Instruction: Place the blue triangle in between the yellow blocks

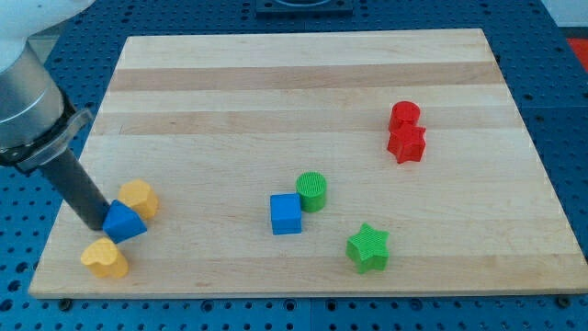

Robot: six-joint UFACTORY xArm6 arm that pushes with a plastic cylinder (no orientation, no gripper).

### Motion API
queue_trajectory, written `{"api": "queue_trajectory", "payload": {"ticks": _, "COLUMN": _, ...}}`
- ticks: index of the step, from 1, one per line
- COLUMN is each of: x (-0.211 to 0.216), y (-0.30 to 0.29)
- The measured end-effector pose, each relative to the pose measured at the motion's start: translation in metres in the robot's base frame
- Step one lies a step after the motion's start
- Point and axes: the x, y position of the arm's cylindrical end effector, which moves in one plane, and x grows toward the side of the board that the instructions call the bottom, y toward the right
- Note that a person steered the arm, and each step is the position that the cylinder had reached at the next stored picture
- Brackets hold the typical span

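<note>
Camera view, blue triangle (124, 223) between yellow blocks (139, 198), (104, 258)

blue triangle (124, 223) — between yellow blocks | upper yellow block (139, 198) | lower yellow block (104, 258)

1. The arm's grey body is cut off by the view's top and left edges, up and left of the blue triangle (124, 222).
2. My tip (97, 223) meets the blue triangle's left side; whether it touches cannot be told.
3. The blue triangle covers the lower left of one yellow block (139, 198).
</note>
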Motion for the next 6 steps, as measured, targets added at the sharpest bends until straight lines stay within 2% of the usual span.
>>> {"api": "queue_trajectory", "payload": {"ticks": 2, "x": -0.014, "y": 0.004}}
{"api": "queue_trajectory", "payload": {"ticks": 4, "x": -0.015, "y": 0.05}}
{"api": "queue_trajectory", "payload": {"ticks": 6, "x": -0.016, "y": 0.0}}
